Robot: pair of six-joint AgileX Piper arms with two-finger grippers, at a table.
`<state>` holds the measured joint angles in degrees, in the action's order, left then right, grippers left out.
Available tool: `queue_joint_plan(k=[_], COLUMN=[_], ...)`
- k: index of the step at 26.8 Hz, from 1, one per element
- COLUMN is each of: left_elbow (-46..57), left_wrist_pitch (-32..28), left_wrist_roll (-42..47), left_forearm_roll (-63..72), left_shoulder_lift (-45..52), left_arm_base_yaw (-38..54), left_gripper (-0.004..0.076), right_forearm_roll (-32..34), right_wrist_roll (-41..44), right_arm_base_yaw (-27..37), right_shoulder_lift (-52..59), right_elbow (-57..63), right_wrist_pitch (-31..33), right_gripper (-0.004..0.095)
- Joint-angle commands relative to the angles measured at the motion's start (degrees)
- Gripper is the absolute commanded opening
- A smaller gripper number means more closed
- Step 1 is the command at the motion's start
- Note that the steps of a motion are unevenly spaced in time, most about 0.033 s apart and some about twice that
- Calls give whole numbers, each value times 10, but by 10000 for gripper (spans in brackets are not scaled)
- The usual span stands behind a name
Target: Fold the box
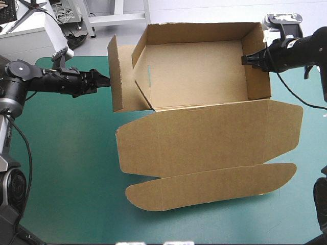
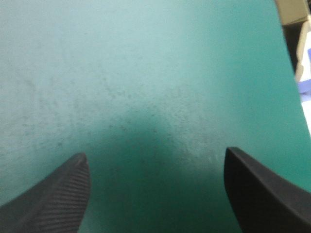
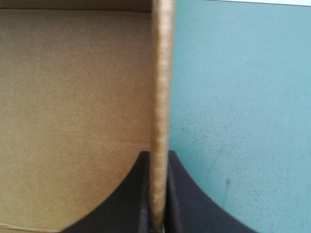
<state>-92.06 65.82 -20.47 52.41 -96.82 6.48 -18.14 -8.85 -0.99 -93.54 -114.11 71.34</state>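
Observation:
The brown box (image 1: 199,81) stands on the table as an open tray with its walls raised. Its lid (image 1: 209,138) and tuck flap (image 1: 209,186) lie flat toward the near edge. A side flap (image 1: 116,76) stands upright at the tray's left end. My right gripper (image 1: 248,60) is shut on the tray's right wall; in the right wrist view the wall's edge (image 3: 160,97) runs up between the fingers of my right gripper (image 3: 156,194). Just left of the upright flap my left gripper (image 1: 104,80) is open, apart from the board. The left wrist view shows my left gripper (image 2: 155,194) over bare teal-green cover.
Teal-green cover (image 1: 66,168) lies bare to the left of the box and in front of it. The box's far wall (image 1: 199,31) reaches the table's far edge. The lid's right corner (image 1: 296,122) comes close to the right edge of the table.

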Motion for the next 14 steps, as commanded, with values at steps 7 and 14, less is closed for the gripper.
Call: queue_joint_plan(k=[7, 14], left_elbow=[-18, -18], left_wrist_pitch=[79, 78], left_wrist_roll=[-73, -73], left_forearm_roll=[183, 206], left_shoulder_lift=[28, 41], left_arm_base_yaw=[0, 0], left_gripper=[547, 547], right_forearm_roll=[-97, -90], right_wrist_roll=[13, 19], right_arm_base_yaw=[6, 6], right_shoulder_lift=[-41, -75], right_elbow=[-13, -13], right_wrist_pitch=[5, 2], right_gripper=[-18, -18])
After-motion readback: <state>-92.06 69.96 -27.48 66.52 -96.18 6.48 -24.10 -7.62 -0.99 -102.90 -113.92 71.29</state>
